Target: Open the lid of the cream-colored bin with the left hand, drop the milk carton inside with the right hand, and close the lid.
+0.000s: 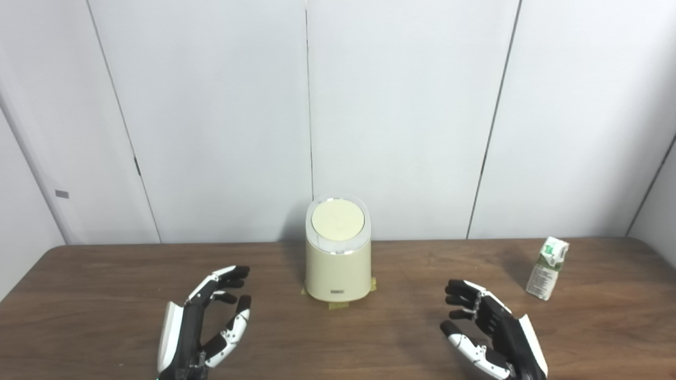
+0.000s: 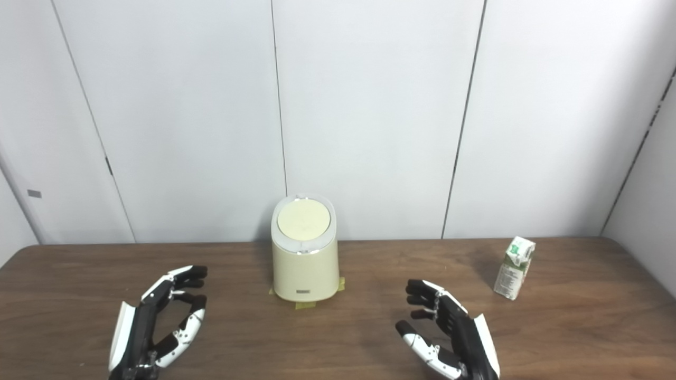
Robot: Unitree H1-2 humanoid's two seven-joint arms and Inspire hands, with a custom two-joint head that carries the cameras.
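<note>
The cream-colored bin (image 1: 338, 264) stands upright at the middle of the wooden table, its round lid (image 1: 337, 220) shut. The milk carton (image 1: 547, 267), white and green, stands upright at the far right of the table. My left hand (image 1: 203, 324) is open and empty, above the table at the front left, well left of the bin. My right hand (image 1: 488, 330) is open and empty at the front right, between the bin and the carton and nearer to me than both. The same scene shows in the right eye view: bin (image 2: 306, 264), carton (image 2: 514, 267).
Yellow tape (image 1: 372, 285) marks the bin's spot on the table (image 1: 105, 295). White wall panels (image 1: 401, 116) stand close behind the table's back edge.
</note>
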